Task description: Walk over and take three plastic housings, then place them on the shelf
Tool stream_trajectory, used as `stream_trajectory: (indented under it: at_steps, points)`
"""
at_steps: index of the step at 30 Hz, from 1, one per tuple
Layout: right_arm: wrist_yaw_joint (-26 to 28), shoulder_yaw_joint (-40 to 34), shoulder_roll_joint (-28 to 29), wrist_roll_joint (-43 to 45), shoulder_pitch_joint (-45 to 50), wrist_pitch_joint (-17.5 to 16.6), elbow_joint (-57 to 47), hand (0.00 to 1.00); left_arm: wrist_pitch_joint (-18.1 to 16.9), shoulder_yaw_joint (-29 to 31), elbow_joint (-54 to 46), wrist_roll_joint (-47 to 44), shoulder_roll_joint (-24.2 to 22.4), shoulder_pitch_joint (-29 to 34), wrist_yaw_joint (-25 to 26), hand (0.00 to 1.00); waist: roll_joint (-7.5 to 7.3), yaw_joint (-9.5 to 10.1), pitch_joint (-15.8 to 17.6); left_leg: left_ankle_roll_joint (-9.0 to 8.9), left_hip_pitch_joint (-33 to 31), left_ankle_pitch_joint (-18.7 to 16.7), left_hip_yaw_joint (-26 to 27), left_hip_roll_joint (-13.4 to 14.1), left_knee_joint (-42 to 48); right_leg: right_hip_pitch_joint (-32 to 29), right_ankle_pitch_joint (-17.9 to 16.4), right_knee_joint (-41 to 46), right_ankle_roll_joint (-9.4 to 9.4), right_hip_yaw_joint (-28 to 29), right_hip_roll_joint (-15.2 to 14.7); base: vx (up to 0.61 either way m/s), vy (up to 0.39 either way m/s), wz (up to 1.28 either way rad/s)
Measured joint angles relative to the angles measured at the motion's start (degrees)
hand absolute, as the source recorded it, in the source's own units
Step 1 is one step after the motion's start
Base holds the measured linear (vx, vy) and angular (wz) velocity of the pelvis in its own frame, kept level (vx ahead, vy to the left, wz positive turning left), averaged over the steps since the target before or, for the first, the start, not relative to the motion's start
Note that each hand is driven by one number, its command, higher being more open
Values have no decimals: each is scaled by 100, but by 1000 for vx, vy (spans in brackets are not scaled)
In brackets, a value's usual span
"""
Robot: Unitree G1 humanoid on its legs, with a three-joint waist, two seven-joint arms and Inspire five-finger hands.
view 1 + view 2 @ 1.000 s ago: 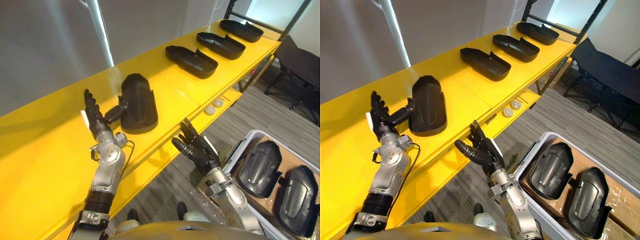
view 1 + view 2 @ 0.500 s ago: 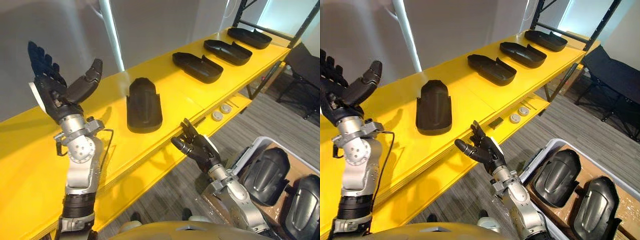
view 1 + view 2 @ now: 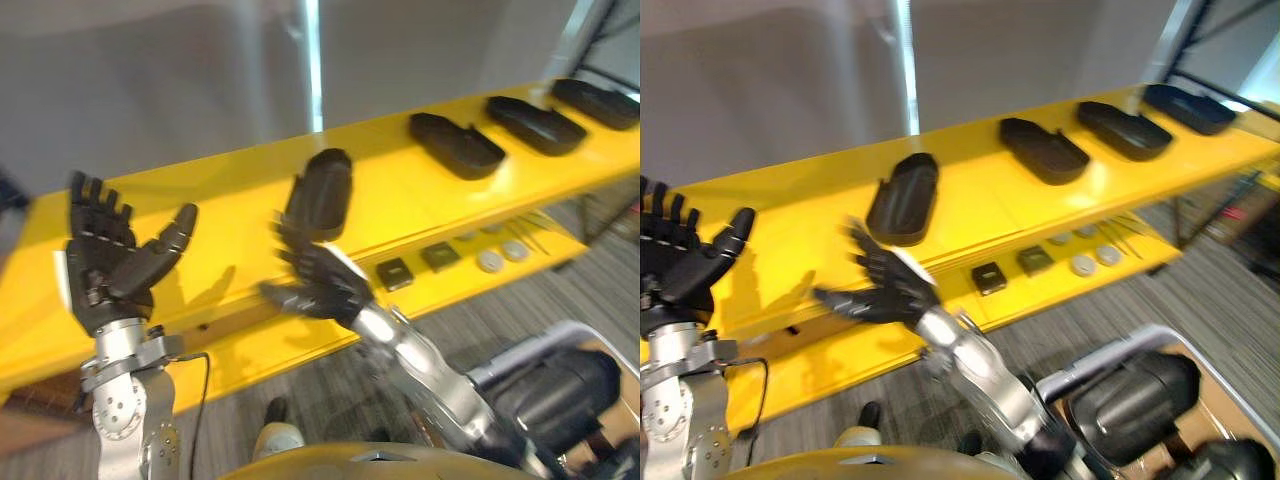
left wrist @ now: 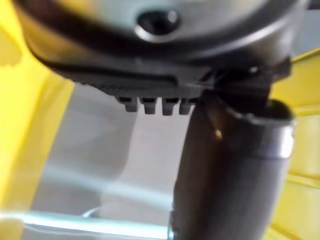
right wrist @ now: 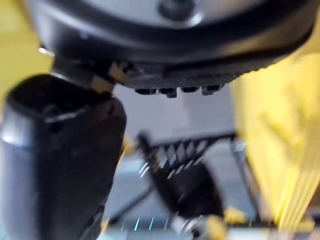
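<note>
While the left robot hand [image 3: 105,280] spreads empty, the right robot hand [image 3: 325,287] splays empty.

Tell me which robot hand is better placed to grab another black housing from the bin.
Probably the right. The right robot hand is open, empty, and on the same side as the bin with its housings. The left robot hand, also open, is raised at the opposite side, before the yellow shelf.

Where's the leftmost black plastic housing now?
Left eye view, centre: the black plastic housing lies on the yellow shelf, leftmost of four, just beyond the open right hand.
</note>
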Motion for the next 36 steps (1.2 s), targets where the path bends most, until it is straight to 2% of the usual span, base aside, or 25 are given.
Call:
stream_trajectory:
  at_steps: [1, 2, 4, 5, 7, 8, 9, 10, 11, 13, 14, 15, 16, 17, 19, 23, 25, 29, 36]
  points:
    - [-17, -5, 295, -150, -291, 1, -165, 100, -86, 25, 59, -354, -110, 194, -114, 100, 63, 4, -100, 14, 125, 15, 19, -212, -25, -2, 6, 2, 1, -155, 50, -6, 22, 134]
    - [-59, -39, 447, -149, -352, -3, -122, 100, -137, 135, 94, -379, -145, 270, -151, 100, 65, 40, -157, 96, 211, 119, -50, -262, -269, -7, 11, 3, 1, -134, 47, -2, 14, 134]
    - [-185, -114, 533, -150, -380, 70, -53, 100, -183, 286, 220, -462, -167, 411, -182, 100, -13, 90, -140, 93, 260, 152, 61, -261, -332, -32, 12, 3, 2, -66, 17, 28, -4, 54]
    - [-288, -182, 481, -150, -372, 196, 50, 100, -220, 338, 277, -553, -195, 616, -219, 100, -8, 107, -142, 88, 448, 135, 159, -261, -325, -51, 11, 3, 1, -53, 19, 58, 32, 18]
    - [-449, -437, 305, -145, -253, 394, 275, 100, -241, 346, 298, -583, -198, 707, -237, 100, -126, 118, -60, 83, 482, 143, 269, -298, -521, -137, 2, 1, 2, -32, -13, -14, 77, -9]
    - [-544, -646, 219, -145, -92, 592, 487, 100, -243, 327, 331, -576, -197, 711, -236, 100, -123, 125, -2, 100, 467, 127, 357, -216, -547, -165, -85, 1, 77, -33, 3, -109, 57, -38]
    - [-605, -914, 81, -139, 195, 747, 607, 100, -243, 280, 408, -573, -193, 694, -230, 100, -99, 106, 12, 169, 512, 197, 467, -126, -644, -243, -180, 474, -77, -42, -25, -81, 48, -33]
    - [-614, -1063, 46, -117, 388, 796, 628, 100, -242, 226, 433, -573, -163, 709, -219, 100, -153, 55, 20, 180, 555, 213, 491, -157, -681, -305, -243, 733, -117, -26, -127, -22, 66, -23]
    - [-569, -1395, -89, 64, 726, 862, 636, 100, -242, 154, 456, -553, -90, 737, -221, 100, -364, -3, 80, 175, 628, 231, 586, -341, -671, -311, -188, 785, -167, 24, -358, 18, 99, -23]
    - [-421, -1868, -372, 424, 1031, 874, 637, 100, -240, 101, 548, -553, -97, 759, -133, 100, -361, -86, 92, 181, 583, 196, 702, -345, -629, -311, -182, 545, -164, 139, -288, 20, 57, -45]
    - [-351, -2164, -453, 647, 1104, 870, 629, 100, -252, 125, 567, -565, -98, 759, -98, 100, -327, -98, 98, 188, 498, 175, 791, -251, -675, -276, -152, 233, -93, 164, -185, -13, -23, -59]
    - [-314, -2421, -468, 872, 1152, 814, 599, 100, -271, 124, 626, -565, -110, 699, -93, 100, -271, -168, 138, 215, 418, 195, 857, -175, -686, -314, -106, 413, -179, 178, -171, -15, -22, -46]
    - [-312, -2475, -452, 950, 1178, 762, 595, 100, -272, 118, 625, -565, -85, 697, -80, 100, -347, -245, 126, 209, 413, 199, 876, -229, -674, -281, -136, 418, -146, 183, -251, 43, -33, -33]
    - [-299, -2554, -448, 1048, 1195, 645, 585, 100, -273, 69, 645, -563, -114, 683, -79, 100, -396, -264, 164, 198, 500, 205, 939, -248, -658, -187, 81, 231, -165, 132, -257, 85, -19, -16]
    - [-275, -2599, -361, 1021, 1252, 303, 554, 100, -285, -39, 623, -556, -161, 660, -86, 100, -343, -330, 201, 178, 499, 159, 926, -236, -519, -47, 161, 69, -171, 131, -175, 113, -31, -8]
    - [-254, -2585, -348, 999, 1248, 144, 179, 100, -331, -55, 610, -526, -163, 579, -74, 100, -312, -313, 251, 129, 474, 56, 880, -157, -389, 15, 153, 59, -267, 108, -91, 91, -11, 5]
    - [-193, -2602, -346, 998, 1205, -69, 72, 100, -365, -55, 610, -478, -164, 569, -75, 100, -330, -298, 263, 124, 475, 1, 840, -144, -368, 43, 134, 59, -296, 84, -72, 94, 28, 7]
    - [-184, -2659, -332, 995, 1175, -147, 74, 100, -367, -45, 606, -336, -164, 393, -75, 100, -373, -228, 290, 153, 479, -47, 839, -177, -361, 56, 134, 59, -295, 86, -99, 61, 68, 2]
    - [-180, -2647, -245, 987, 1113, -147, 74, 100, -367, -38, 562, -331, -164, 292, -72, 100, -467, -225, 382, 221, 487, -145, 828, -260, -265, 113, 109, 58, -261, 88, -182, 26, 68, 1]
